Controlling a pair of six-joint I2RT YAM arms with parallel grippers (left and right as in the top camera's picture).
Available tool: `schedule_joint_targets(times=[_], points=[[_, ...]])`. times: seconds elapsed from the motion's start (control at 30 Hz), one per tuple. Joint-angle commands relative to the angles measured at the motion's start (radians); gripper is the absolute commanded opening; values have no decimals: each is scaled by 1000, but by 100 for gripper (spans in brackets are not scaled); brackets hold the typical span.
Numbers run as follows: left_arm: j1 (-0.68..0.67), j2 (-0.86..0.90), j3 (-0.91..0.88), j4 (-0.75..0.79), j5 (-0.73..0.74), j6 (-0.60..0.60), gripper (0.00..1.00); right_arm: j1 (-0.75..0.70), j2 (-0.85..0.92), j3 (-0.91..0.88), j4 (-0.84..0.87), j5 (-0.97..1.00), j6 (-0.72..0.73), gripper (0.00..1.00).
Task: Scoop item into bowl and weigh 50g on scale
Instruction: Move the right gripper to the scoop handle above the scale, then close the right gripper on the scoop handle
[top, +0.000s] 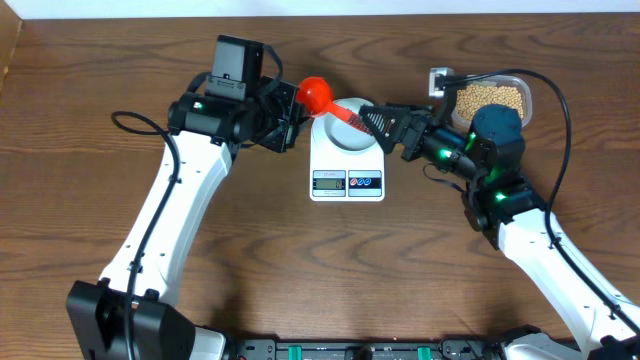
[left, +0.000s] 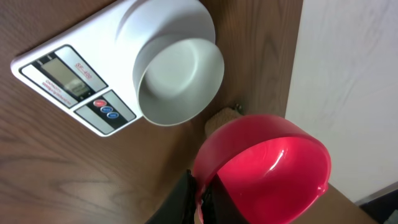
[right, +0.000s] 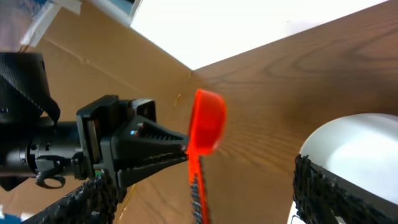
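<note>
Toward the far edge of the desk (top: 300, 270), a little left of centre, the left pincer (top: 293, 112) is closed narrowly on the cup's rim of a red scoop (top: 318, 95). In its own wrist view the two dark fingers sit close together with a sliver of red between them. The cup of the scoop hangs just beyond the bowl, on the side toward the far-left corner, and its red inside is bare: no load in it.

At the middle of the desk, near the far edge, the bowl (top: 348, 135) stands on the scale (top: 345, 183), toward the back of the platform. The display (top: 328, 181) and buttons face the near edge. The bowl's pale inside is empty. The digits on the display are too small to read.

The scoop's handle runs across the bowl toward the right pincer (top: 378, 122), which is spread wide. In its wrist view the ribbed pads stand well apart and the thin handle passes between them, touching neither as far as I can see.

Near the far-right corner, the beans (top: 490, 97) all lie in a clear tub (top: 522, 88), well apart from the scoop.

By my reading the task is barely begun. The bowl is in place on the scale, but no beans have reached it. The scoop looks to be mid-handover between the arms. What is left is to carry it to the tub, fill it, tip it into the bowl, and add or trim until the scale shows fifty grams.
</note>
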Motion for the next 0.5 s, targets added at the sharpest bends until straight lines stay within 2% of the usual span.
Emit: schedule_joint_targets(times=[0.0, 0.23, 0.47], points=[[-34, -7, 13, 8, -13, -21, 7, 23, 4, 15, -2, 5, 7, 89], [-69, -7, 13, 34, -13, -20, 7, 35, 5, 14, -31, 5, 7, 83], [-73, -7, 13, 34, -13, -20, 7, 35, 5, 14, -53, 1, 7, 72]])
